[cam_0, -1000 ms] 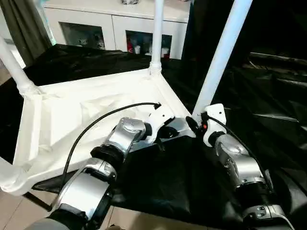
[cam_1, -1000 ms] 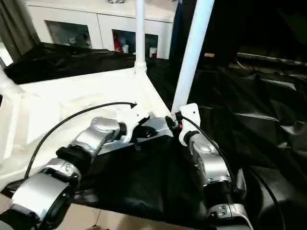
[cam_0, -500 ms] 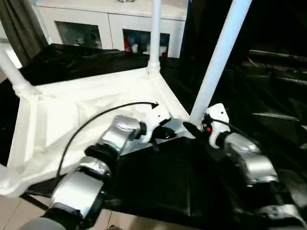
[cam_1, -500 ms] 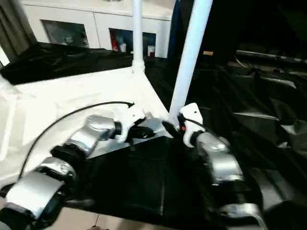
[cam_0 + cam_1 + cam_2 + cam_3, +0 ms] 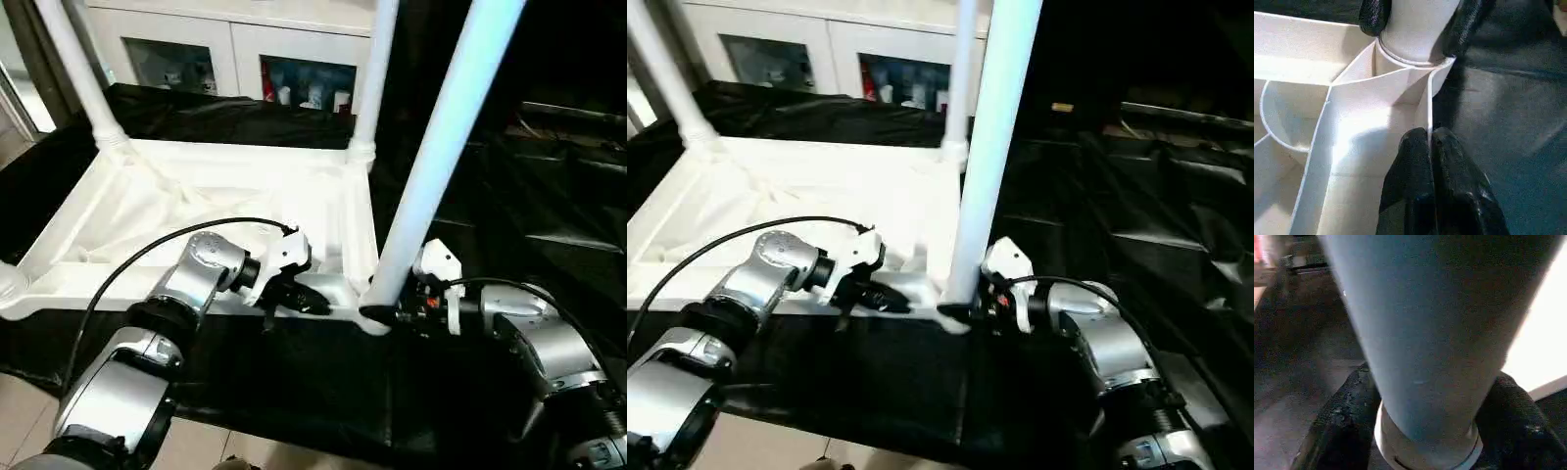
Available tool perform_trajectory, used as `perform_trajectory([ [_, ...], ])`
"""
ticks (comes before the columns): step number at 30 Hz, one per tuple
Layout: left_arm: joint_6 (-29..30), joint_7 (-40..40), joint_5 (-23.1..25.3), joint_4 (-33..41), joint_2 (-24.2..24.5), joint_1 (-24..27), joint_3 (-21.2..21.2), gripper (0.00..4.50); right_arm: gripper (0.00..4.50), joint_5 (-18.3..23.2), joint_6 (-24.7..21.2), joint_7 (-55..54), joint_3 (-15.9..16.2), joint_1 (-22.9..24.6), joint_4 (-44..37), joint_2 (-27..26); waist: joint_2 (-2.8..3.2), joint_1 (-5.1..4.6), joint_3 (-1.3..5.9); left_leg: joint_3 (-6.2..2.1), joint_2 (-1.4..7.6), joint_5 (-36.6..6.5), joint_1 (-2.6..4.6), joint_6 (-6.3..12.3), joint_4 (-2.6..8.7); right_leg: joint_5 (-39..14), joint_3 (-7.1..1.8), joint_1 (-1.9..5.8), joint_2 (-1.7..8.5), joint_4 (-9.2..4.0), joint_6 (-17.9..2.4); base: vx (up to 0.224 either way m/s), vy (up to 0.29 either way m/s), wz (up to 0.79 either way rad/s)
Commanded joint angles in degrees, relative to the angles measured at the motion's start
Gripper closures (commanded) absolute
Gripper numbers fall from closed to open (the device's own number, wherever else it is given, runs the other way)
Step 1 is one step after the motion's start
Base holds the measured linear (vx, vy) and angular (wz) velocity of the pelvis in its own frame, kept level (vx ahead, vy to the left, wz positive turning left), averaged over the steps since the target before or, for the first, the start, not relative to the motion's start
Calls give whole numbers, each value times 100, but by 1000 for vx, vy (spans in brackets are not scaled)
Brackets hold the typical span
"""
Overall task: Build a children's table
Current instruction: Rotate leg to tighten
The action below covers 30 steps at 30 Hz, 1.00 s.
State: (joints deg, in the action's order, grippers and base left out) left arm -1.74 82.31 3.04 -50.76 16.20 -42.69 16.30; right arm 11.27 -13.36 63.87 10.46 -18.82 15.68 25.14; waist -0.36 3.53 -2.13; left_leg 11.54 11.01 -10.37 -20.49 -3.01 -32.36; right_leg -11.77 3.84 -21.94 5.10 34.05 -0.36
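White plastic top [image 5: 196, 211] lies upside down on black sheeting [image 5: 529, 245], legs standing in its corner sockets. The near-right socket [image 5: 1410, 58] holds a leg [image 5: 441, 147]; the right pincer [image 5: 387, 315] clasps that leg's base. The left pincer [image 5: 315, 305], closed, pinches the top's rim beside it.

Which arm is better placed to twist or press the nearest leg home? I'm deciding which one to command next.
Right. The right gripper has its fingers on either side of the nearest leg, at its base above the corner socket. The left gripper is pinched on the table top's rim, apparently steadying it.
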Motion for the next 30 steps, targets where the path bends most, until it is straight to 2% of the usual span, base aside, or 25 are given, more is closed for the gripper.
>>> perform_trajectory([
  [1, 14, 117, 44, 56, 7, 67, 135, 450, 216, 69, -86, 176, 131, 20, -137, 19, -9, 25, 283, -98, 297, -1111, 55, 380, 329, -379, -262, 239, 363, -340, -1588, 0, 0, 0],
  [4, 37, 137, 25, 96, 28, 77, 141, 450, 236, 99, -127, 231, 139, 22, -148, 29, -9, 28, 285, -100, 293, -1063, 51, 384, 327, -309, -259, 243, 363, -330, -1602, 0, 0, 0],
  [5, 35, 129, 24, 105, 34, 79, 144, 450, 236, 103, -148, 239, 155, 28, -159, 19, -24, 25, 283, -99, 290, -1067, 44, 380, 326, -335, -259, 246, 362, -335, -1590, 0, 0, 0],
  [8, 31, 78, 25, 107, 21, 73, 140, 450, 244, 95, -159, 236, 166, 39, -162, -6, -16, 31, 283, -101, 289, -1117, 54, 349, 328, -479, -260, 242, 368, -349, -1562, 0, 0, 0],
  [11, -8, -1040, 250, -232, -199, -135, 22, 450, 247, -185, -31, -590, 41, -10, 191, -339, -24, 15, 276, -109, 284, -1187, 60, 295, 331, -582, -264, 226, 375, -362, -1535, 0, 0, 0],
  [12, -8, -1040, 250, -232, -199, -135, 22, 450, 250, -185, -31, -590, 41, -10, 191, -339, -19, -1, 256, -111, 272, -1367, 72, 228, 340, -894, -267, 204, 380, -406, -1489, 0, 0, 0],
  [13, 29, -1419, 312, -353, -280, -216, -31, 450, 251, -294, 12, -1002, -35, -61, 373, -473, -25, -17, 255, -119, 275, -1420, 72, 180, 352, -1033, -270, 195, 381, -413, -1448, 0, 0, 0],
  [14, 29, -1419, 312, -353, -280, -216, -31, 450, 251, -294, 12, -1002, -35, -61, 373, -473, -33, -25, 250, -137, 263, -1523, 75, 97, 365, -1325, -263, 213, 385, -440, -1356, 0, 0, 0],
  [15, 151, -1944, 345, -506, -418, -334, -122, 450, 251, -387, -2, -1577, -173, -134, 602, -675, -31, -30, 244, -141, 266, -1566, 75, 72, 372, -1429, -270, 205, 385, -450, -1305, 0, 0, 0],
  [16, 325, -2649, 318, -680, -666, -492, -274, 450, 252, -463, -70, -2356, -370, -203, 833, -991, -7, -60, 241, -141, 263, -1676, 107, -52, 379, -1574, -279, 156, 374, -463, -1257, 0, 0, 0],
  [17, 325, -2649, 318, -680, -666, -492, -274, 450, 252, -463, -70, -2356, -370, -203, 833, -991, -18, -69, 244, -152, 262, -1711, 103, -85, 383, -1599, -275, 163, 375, -466, -1245, 0, 0, 0],
  [18, 440, -2991, 258, -743, -856, -569, -364, 450, 253, -455, -164, -2801, -495, -218, 894, -1218, -31, -83, 249, -156, 253, -1672, 84, -91, 388, -1570, -274, 184, 371, -465, -1200, 0, 0, 0],
  [20, 548, -3445, 224, -785, -1146, -648, -418, 450, 254, -419, -293, -3435, -672, -232, 943, -1580, -15, -77, 253, -159, 253, -1639, 91, -48, 383, -1448, -280, 174, 380, -471, -1197, 0, 0, 0],
  [21, 573, -3606, 215, -802, -1318, -665, -419, 450, 254, -417, -331, -3816, -789, -257, 1009, -1792, -29, -88, 256, -149, 244, -1613, 80, -22, 378, -1376, -282, 181, 368, -473, -1194, 0, 0, 0],
  [22, 568, -3713, 221, -806, -1458, -668, -401, 450, 254, -415, -347, -4064, -858, -280, 1065, -1948, -13, -87, 278, -145, 239, -1456, 81, 17, 364, -1089, -286, 182, 366, -447, -1238, 0, 0, 0],
  [24, 521, -3784, 246, -837, -1582, -675, -378, 450, 254, -440, -335, -4253, -902, -306, 1124, -2083, -18, -82, 286, -130, 229, -1303, 72, 95, 343, -780, -288, 196, 360, -426, -1295, 0, 0, 0],
  [26, 424, -3745, 333, -846, -1747, -659, -258, 450, 254, -506, -307, -4376, -862, -320, 1149, -2235, 17, -73, 292, -129, 225, -1179, 65, 158, 336, -527, -282, 213, 353, -408, -1319, 0, 0, 0],
  [28, 335, -3689, 403, -879, -1786, -661, -168, 450, 254, -569, -267, -4359, -791, -321, 1132, -2253, 11, -64, 284, -130, 224, -1197, 59, 195, 342, -513, -274, 229, 357, -417, -1307, 0, 0, 0],
  [30, 292, -3685, 425, -909, -1776, -670, -149, 450, 254, -602, -246, -4366, -780, -326, 1140, -2236, 24, -64, 274, -135, 232, -1341, 69, 169, 357, -726, -272, 222, 360, -437, -1268, 0, 0, 0],
])
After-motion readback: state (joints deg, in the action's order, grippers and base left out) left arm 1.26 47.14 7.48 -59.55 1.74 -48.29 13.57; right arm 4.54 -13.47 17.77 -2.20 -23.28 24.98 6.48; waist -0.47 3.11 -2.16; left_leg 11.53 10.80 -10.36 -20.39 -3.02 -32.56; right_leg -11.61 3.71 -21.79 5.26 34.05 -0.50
